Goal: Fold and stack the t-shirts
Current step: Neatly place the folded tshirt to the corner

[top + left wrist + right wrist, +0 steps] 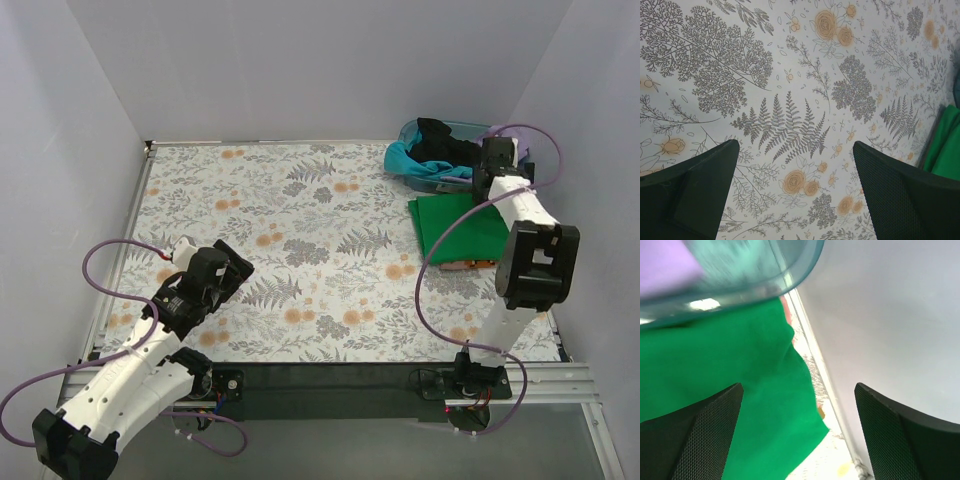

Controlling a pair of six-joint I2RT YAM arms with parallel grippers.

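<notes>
Left pincer: my left gripper (232,268) hung low in the lower left of the overhead frame, fingers spread wide with nothing between them; in its own wrist view only the printed cloth showed in the gap.

Table: the tablecloth (300,220), patterned with grey ferns and orange flowers, filled the middle of the frame.

Green shirt: the green t-shirt (460,228) lay folded flat at the right of centre, with a sliver of the salmon-pink shirt (472,265) peeking out under its near edge.

Bin: the clear plastic bin (420,178) sat in the upper right, with a black shirt (440,140) and a teal shirt (410,158) heaped in it and spilling over; a lavender shirt (665,262) showed through its wall in the right wrist view.

Right pincer: my right gripper (497,160) was at the bin's right end, above the back of the green stack; its fingers stood wide apart and held nothing.

Step in hand: I judged two shirts folded and stacked, and a fresh one due out of the bin.

Next move: it would call for closing on one loose layer and dragging it to the open middle.

Room: plain white walls (300,60) closed in three sides, with a metal rail at the table's edge.
</notes>
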